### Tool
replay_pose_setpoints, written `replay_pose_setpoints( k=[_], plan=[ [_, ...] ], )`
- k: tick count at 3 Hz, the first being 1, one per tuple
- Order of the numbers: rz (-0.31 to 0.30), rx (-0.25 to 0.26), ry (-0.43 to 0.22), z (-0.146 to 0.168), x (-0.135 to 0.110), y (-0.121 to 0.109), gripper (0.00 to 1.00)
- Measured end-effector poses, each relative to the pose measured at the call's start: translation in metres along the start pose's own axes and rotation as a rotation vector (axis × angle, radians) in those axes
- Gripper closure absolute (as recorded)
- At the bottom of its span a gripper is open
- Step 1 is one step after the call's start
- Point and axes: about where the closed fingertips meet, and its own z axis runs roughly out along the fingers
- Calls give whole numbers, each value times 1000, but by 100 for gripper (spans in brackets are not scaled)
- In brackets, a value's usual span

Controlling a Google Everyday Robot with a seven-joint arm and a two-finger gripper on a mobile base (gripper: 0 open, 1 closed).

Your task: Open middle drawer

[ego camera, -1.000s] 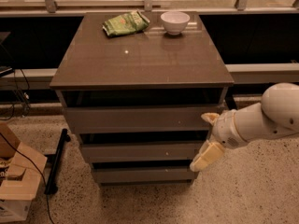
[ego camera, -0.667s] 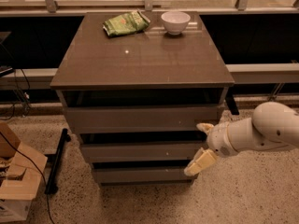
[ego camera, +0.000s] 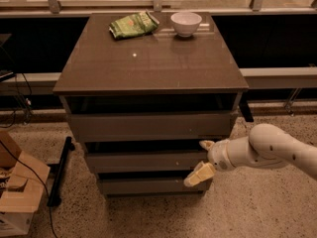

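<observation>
A grey-brown cabinet (ego camera: 148, 63) holds three stacked drawers. The middle drawer (ego camera: 143, 161) has a flat handleless front and sits slightly out, with a dark gap above it. My gripper (ego camera: 202, 158) is at the right end of that front, on a white arm coming in from the right. Its jaws are open: the upper fingertip (ego camera: 206, 144) is at the front's top edge and the lower fingertip (ego camera: 198, 174) hangs below its bottom edge, in front of the bottom drawer. The top drawer (ego camera: 148, 125) is above and the bottom drawer (ego camera: 148, 185) below.
A white bowl (ego camera: 186, 23) and a green snack bag (ego camera: 133, 25) lie on the cabinet top at the back. A cardboard box (ego camera: 17, 192) and cables are on the floor at the left. A black bar (ego camera: 59, 170) leans beside the cabinet's left side.
My gripper has moved down and slightly left, from beside the cabinet's right edge onto the right end of the middle drawer front. The drawers have not visibly moved.
</observation>
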Motion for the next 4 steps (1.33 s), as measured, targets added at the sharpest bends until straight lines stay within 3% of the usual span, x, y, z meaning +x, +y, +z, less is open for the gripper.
replay_pose_setpoints(
  k=[2, 3, 4],
  plan=[
    [7, 6, 19, 8, 4, 0, 0],
    [52, 37, 43, 36, 22, -8, 0],
    [64, 83, 49, 61, 32, -31, 0]
  ],
)
